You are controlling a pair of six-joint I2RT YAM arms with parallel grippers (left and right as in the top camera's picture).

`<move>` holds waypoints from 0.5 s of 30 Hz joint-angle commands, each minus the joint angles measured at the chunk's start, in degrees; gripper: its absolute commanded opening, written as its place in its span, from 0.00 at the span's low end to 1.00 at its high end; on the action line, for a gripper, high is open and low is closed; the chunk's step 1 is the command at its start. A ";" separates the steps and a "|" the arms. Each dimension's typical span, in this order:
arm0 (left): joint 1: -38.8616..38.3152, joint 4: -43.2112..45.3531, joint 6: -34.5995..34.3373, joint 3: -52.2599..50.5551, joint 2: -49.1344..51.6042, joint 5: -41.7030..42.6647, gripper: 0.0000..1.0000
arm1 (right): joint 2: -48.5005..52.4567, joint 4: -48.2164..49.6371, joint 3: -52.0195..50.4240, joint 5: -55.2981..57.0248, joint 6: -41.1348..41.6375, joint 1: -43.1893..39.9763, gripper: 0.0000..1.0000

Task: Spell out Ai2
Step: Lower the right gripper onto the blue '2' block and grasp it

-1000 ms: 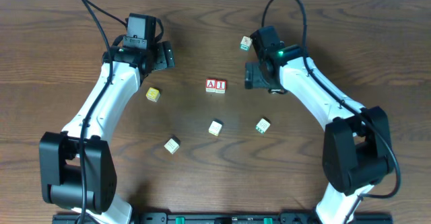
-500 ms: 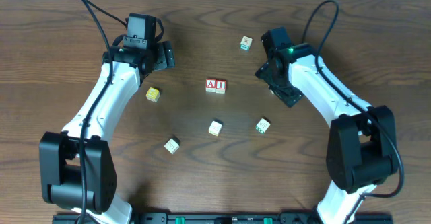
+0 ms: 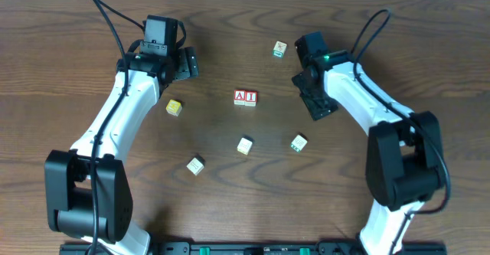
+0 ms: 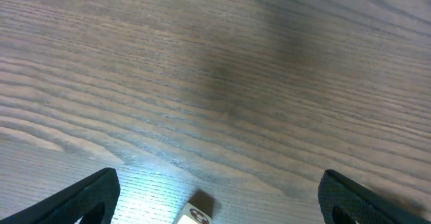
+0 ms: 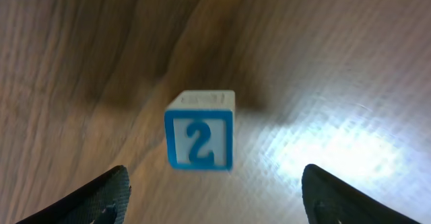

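Note:
The red "A" cube (image 3: 240, 96) and the red "I" cube (image 3: 250, 96) stand touching side by side at the table's middle. The blue "2" cube (image 5: 199, 138) lies on the wood just ahead of my right gripper (image 5: 215, 197), whose jaws are wide open and empty, apart from it. In the overhead view it is hidden beneath my right gripper (image 3: 315, 102). My left gripper (image 3: 186, 62) is open and empty at the upper left; its wrist view (image 4: 219, 204) shows mostly bare wood.
A yellow cube (image 3: 174, 107) lies below the left gripper. A pale cube with a dark red round mark (image 4: 195, 214) shows between the left jaws. Other cubes lie at the top (image 3: 279, 49), middle (image 3: 245, 145) and lower left (image 3: 195, 164).
My right gripper has swung from pointing left beside the A and I cubes to a diagonal pose further right and lower. The left arm and all cubes have not moved.

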 commanded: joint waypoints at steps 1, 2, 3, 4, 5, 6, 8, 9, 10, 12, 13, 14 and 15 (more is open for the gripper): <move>0.20 -0.17 0.37 0.79 0.11 -0.76 0.95 | 1.38 0.79 -0.39 1.36 1.77 -1.18 0.81; 0.20 -0.17 0.37 0.79 0.11 -0.79 0.95 | 1.40 0.96 -0.39 2.01 1.62 -1.36 0.80; 0.20 -0.17 0.37 0.79 0.11 -0.79 0.95 | 1.53 1.22 -0.39 2.47 1.60 -1.55 0.79; 0.20 -0.17 0.35 0.79 0.11 -0.79 0.95 | 1.60 1.49 -0.39 2.67 1.27 -1.70 0.77; 0.20 -0.17 0.37 0.79 0.11 -0.76 0.95 | 1.62 1.88 -0.39 2.67 0.76 -1.92 0.76; 0.20 -0.20 0.37 0.79 0.11 -0.76 0.95 | 1.68 2.21 -0.39 2.67 0.37 -2.19 0.75; 0.20 -0.17 0.37 0.79 0.11 -0.79 0.95 | 1.70 2.25 -0.39 2.58 0.13 -2.38 0.70; 0.20 -0.17 0.37 0.79 0.11 -0.76 0.95 | 1.68 2.27 -0.39 2.58 0.13 -2.38 0.65; 0.20 -0.17 0.35 0.79 0.11 -0.79 0.95 | 1.70 2.32 -0.39 2.60 0.13 -2.38 0.59; 0.20 -0.17 0.37 0.79 0.11 -0.79 0.95 | 1.90 2.29 -0.39 2.60 0.13 -2.38 0.55; 0.20 -0.17 0.37 0.79 0.11 -0.76 0.95 | 1.95 2.29 -0.42 2.25 0.11 -2.38 0.55; 0.20 -0.17 0.37 0.79 0.11 -0.76 0.95 | 2.23 2.32 -0.42 2.14 0.13 -2.38 0.55; 0.20 -0.17 0.37 0.79 0.11 -0.79 0.95 | 2.34 2.40 -0.42 2.16 0.11 -2.38 0.55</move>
